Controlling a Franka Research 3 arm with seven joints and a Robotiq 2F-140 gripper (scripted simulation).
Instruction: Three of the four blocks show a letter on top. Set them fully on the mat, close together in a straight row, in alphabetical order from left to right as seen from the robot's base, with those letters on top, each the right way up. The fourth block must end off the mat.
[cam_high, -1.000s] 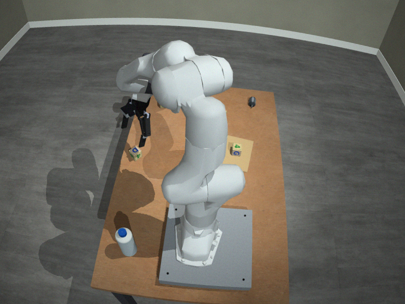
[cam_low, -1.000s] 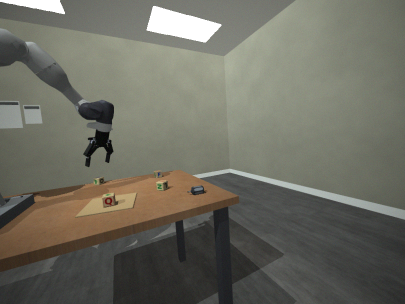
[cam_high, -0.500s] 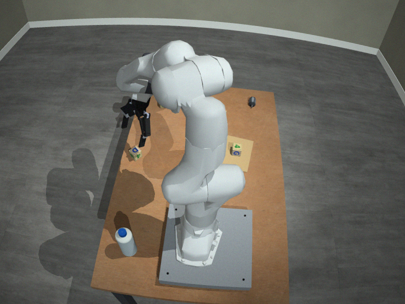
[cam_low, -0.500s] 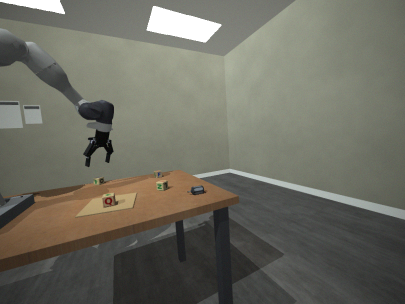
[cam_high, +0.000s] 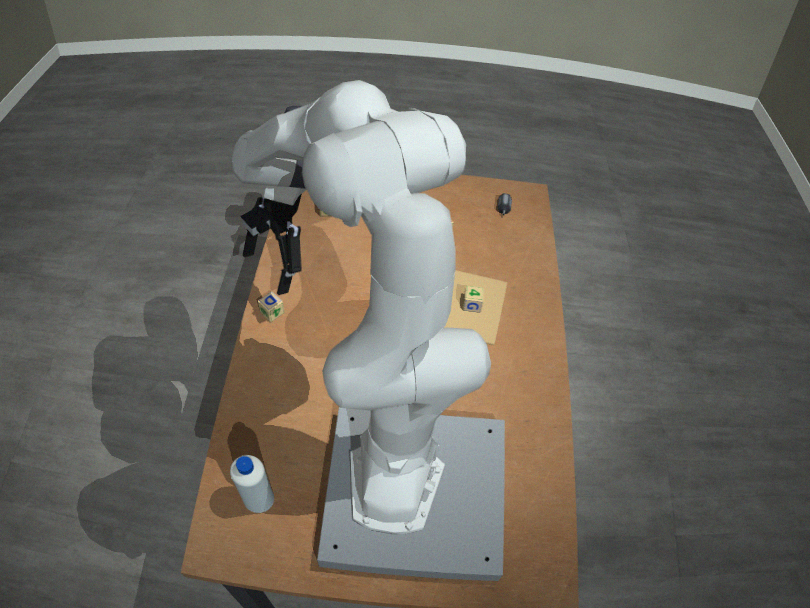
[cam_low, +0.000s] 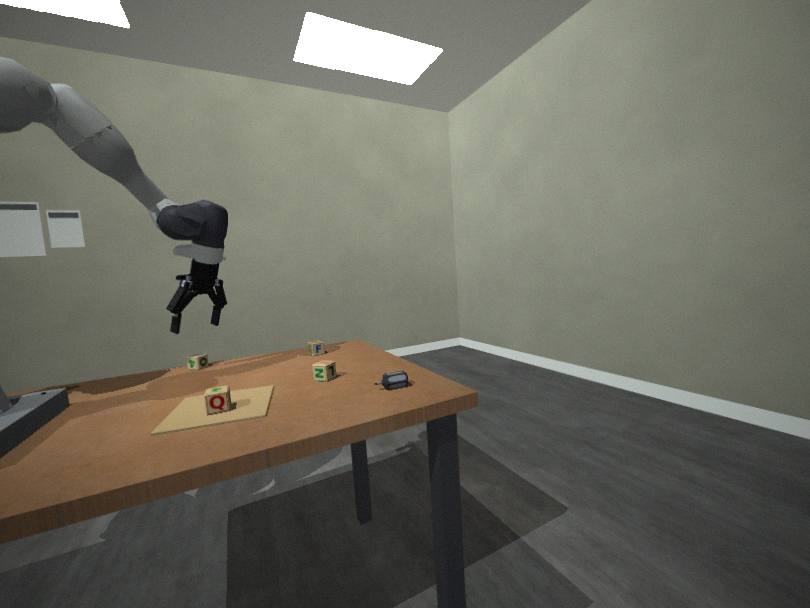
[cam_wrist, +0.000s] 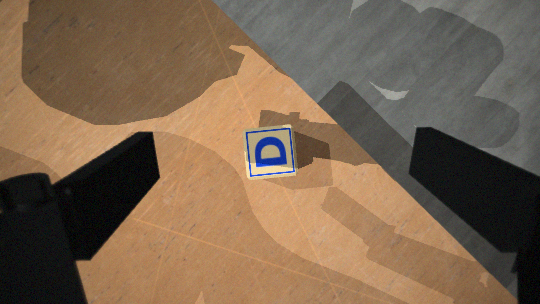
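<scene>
White, smooth-shelled arm on a grey square base plate (cam_high: 480, 556) bolted to a wood-grain table (cam_high: 536, 405). The black gripper (cam_low: 194, 320) hangs well above the table near its edge, fingers spread wide with nothing between them.

The wrist view looks straight down between the two dark fingers onto the D block (cam_wrist: 269, 151), a pale wooden cube whose top face carries a blue "D" in a blue square border; it stands off the mat, close to the table edge, with grey plank floor beyond.

The tan rectangular mat (cam_high: 492, 307) holds one block (cam_high: 471, 297): the top view reads "4" and "G" on its faces, the exterior view a red "Q".

Only the exterior view shows two further blocks off the mat, the Z block (cam_low: 323, 371) with green "Z" and the F block (cam_low: 316, 347) with blue "F", beside a small dark cylindrical object (cam_low: 394, 379).

Only the top view shows the white bottle (cam_high: 251, 482) with a blue cap.
</scene>
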